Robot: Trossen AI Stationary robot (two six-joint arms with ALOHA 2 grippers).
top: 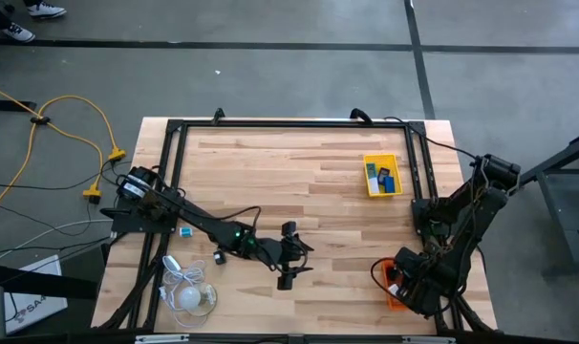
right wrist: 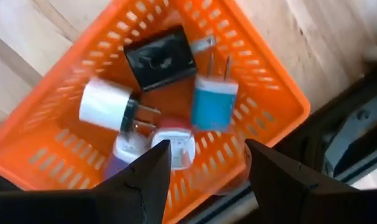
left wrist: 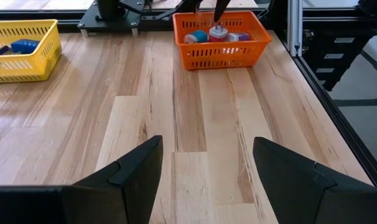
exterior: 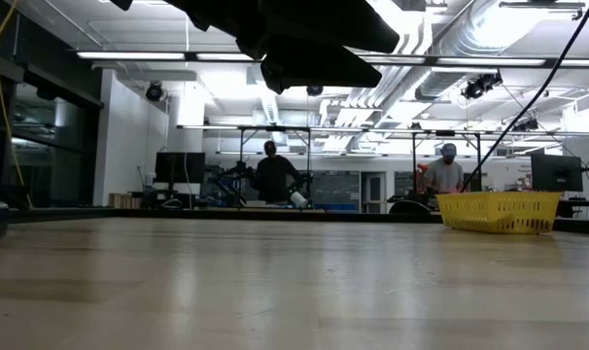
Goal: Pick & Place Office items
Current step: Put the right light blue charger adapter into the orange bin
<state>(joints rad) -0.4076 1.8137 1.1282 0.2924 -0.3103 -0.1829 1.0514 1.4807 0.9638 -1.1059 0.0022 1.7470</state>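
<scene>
Now my left arm (top: 203, 225) reaches from the 9 o'clock edge of the desk (top: 270, 172) toward the middle, and my left jaws hang a little to the 6 o'clock side of the centre, released and wide apart, with only bare wood between them. My right arm (top: 452, 229) is folded at the 4 o'clock corner, and my right jaws hang directly over the orange tray (right wrist: 263, 74) that stands there. These right jaws are released and are grasping nothing. Inside the orange tray lie several office items: a black plug (right wrist: 158, 59), a white plug (right wrist: 106, 106) with its metal pins toward the middle of the tray, a blue plug (right wrist: 213, 104), a pink-and-white piece (right wrist: 176, 144) directly under my right jaws, and just beside it a purple piece (right wrist: 123, 152) that is partly hidden. At about 2 o'clock stands the yellow tray (top: 368, 182), and in it are some blue pieces (top: 386, 179), too small for me to count. Outside the trays, a small teal piece (top: 186, 230) lies at 9 o'clock beside my left arm, and a black piece (top: 219, 256) lies near 8 o'clock. At the 8 o'clock corner rests the white bulb (top: 196, 297) with its coiled cord.
</scene>
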